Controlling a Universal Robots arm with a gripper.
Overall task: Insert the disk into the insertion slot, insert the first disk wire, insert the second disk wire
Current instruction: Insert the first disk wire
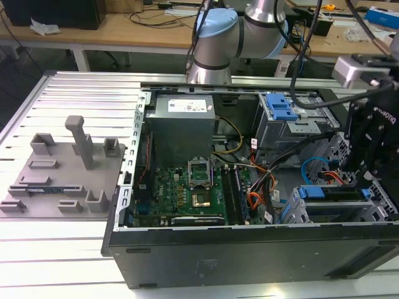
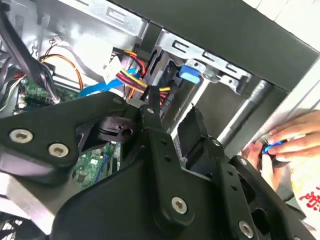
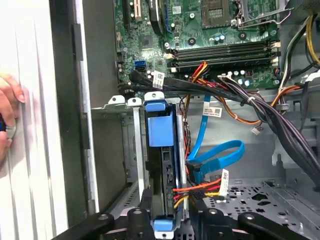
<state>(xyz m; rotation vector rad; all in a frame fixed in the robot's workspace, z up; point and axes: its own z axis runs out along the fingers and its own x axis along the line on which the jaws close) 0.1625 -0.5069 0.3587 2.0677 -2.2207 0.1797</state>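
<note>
Disk (image 3: 161, 127), blue plastic frame, is seen edge-on inside the grey sheet-metal insertion slot (image 3: 130, 145), hard against the case wall. Free room is found toward the motherboard (image 3: 200, 25), crowded by a flat blue wire (image 3: 220, 152) and red-yellow wires (image 3: 192, 189). Gripper (image 3: 167, 202) is poised at the disk's end; its grip cannot be told. A hand (image 3: 7, 117) is recorded outside the case in both wrist views. The latched taller cage (image 1: 280, 107) is shown in the exterior view.

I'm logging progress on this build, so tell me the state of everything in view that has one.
disk: seated in the slot.
blue cable: loops beside the slot, appears not plugged into the disk.
power wires: reach the disk, appear plugged.
case: open, side panel off.
gripper: at the disk's wired end.
hand: outside the case, by its wall.
</note>
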